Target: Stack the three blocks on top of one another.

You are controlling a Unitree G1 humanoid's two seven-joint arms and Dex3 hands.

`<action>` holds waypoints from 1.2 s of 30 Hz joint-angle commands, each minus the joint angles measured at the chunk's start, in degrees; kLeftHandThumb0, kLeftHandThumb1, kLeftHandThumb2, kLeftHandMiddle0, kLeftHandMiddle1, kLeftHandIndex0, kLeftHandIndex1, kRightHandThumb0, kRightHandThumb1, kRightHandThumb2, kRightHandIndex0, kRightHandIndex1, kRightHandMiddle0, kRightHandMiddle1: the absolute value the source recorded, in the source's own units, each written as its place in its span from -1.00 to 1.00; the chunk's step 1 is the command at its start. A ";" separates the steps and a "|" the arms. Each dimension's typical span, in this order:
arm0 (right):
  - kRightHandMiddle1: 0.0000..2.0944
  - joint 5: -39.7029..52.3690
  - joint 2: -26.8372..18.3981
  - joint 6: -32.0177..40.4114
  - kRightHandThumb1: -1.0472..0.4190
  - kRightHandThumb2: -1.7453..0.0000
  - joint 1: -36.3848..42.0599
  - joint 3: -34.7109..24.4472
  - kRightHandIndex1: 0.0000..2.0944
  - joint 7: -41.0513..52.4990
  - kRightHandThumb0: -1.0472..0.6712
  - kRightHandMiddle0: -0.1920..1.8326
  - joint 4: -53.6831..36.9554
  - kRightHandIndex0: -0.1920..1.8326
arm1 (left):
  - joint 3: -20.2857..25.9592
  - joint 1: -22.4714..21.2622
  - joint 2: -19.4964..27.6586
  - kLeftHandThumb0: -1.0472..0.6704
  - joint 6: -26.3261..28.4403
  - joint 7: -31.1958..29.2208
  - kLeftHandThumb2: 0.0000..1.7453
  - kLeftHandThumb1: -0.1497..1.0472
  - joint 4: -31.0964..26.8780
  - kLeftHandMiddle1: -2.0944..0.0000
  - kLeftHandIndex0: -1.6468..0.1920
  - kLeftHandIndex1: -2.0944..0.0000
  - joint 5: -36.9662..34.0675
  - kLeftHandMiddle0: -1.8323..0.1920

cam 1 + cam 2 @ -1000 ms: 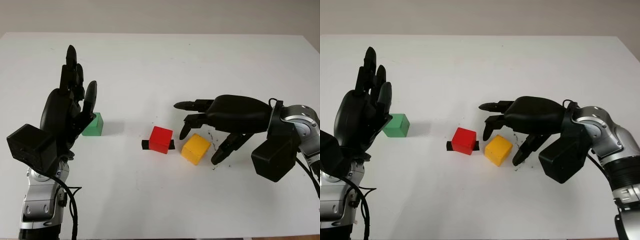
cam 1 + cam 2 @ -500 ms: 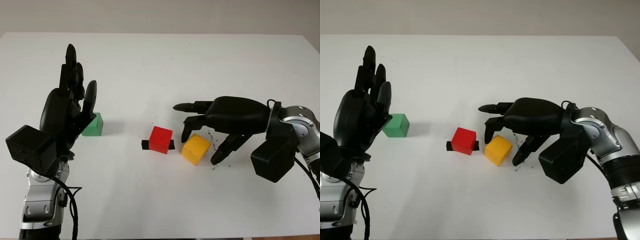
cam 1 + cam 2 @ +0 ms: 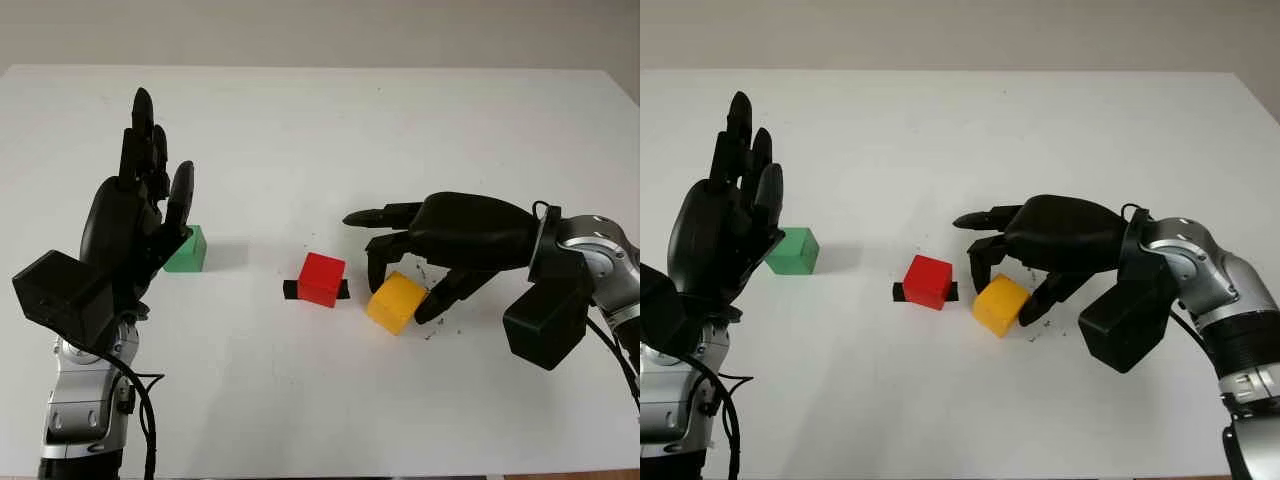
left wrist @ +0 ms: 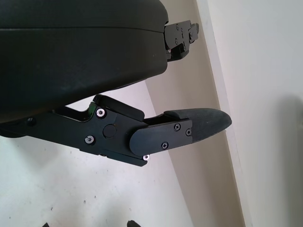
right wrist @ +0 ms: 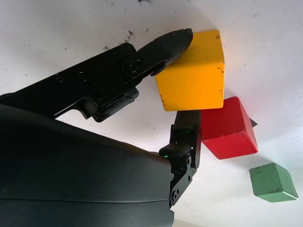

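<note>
A yellow block (image 3: 395, 303) sits tilted on the white table, just right of a red block (image 3: 322, 278). My right hand (image 3: 397, 297) arches over the yellow block and is shut on it. The thumb tip (image 5: 177, 40) presses one upper corner, and another finger (image 5: 188, 128) stands against the opposite face, between the yellow block (image 5: 194, 75) and the red one (image 5: 229, 127). A green block (image 3: 188, 250) lies further left. My left hand (image 3: 155, 150) is open and raised upright at the left, partly in front of the green block.
A strip of black tape (image 3: 290, 290) pokes out from under the red block. Small dark scuff marks (image 3: 432, 280) dot the white table (image 3: 330, 130) under my right hand. The table's far edge runs along the back.
My right hand's thumb and fingers have closed in onto the yellow block, which has shifted slightly and tilted. The left hand, red block and green block have not moved.
</note>
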 commanded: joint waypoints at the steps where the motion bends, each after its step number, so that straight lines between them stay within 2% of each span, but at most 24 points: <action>1: 0.26 0.33 0.35 -0.95 -0.78 0.94 -0.08 0.28 -0.92 -0.54 -0.31 -0.29 0.32 -0.57 | -0.23 0.28 -0.20 -0.58 -0.24 0.18 -0.34 1.00 -0.72 0.95 1.00 0.97 -0.08 0.99; 5: 0.28 2.59 0.63 -0.89 -0.77 0.94 -1.04 -0.03 -0.92 0.25 -0.30 -0.29 1.13 -0.55 | -0.35 0.36 0.01 -0.60 0.07 0.38 -0.34 1.00 -0.98 0.95 0.99 0.97 0.51 0.99; 15: 0.26 13.31 1.28 10.45 -0.84 0.93 -9.40 -4.15 -0.94 6.25 -0.28 -0.41 3.60 -0.57 | -0.16 0.16 -0.05 -0.60 -0.12 0.18 -0.34 1.00 -0.75 0.95 0.99 0.97 0.21 0.98; 28: 0.18 16.44 2.72 11.25 -0.83 0.94 -15.02 -6.40 -0.94 7.44 -0.25 -0.34 5.21 -0.56 | -0.04 0.28 0.12 -0.59 0.48 0.29 -0.34 1.00 -1.15 0.95 1.00 0.96 -0.03 0.99; 33: 0.20 18.66 4.98 13.52 -0.82 0.94 -15.95 -5.94 -0.94 9.40 -0.26 -0.31 5.49 -0.55 | -0.11 -0.06 -0.13 -0.58 -0.75 0.57 -0.34 1.00 -0.30 0.95 0.99 0.96 0.26 0.98; 36: 0.31 19.83 7.18 15.44 -0.84 0.93 -16.76 -5.00 -0.96 12.12 -0.28 -0.35 6.65 -0.57 | -0.29 -0.04 -0.05 -0.59 -0.64 0.82 -0.33 1.00 -0.43 0.95 0.99 0.96 0.83 0.98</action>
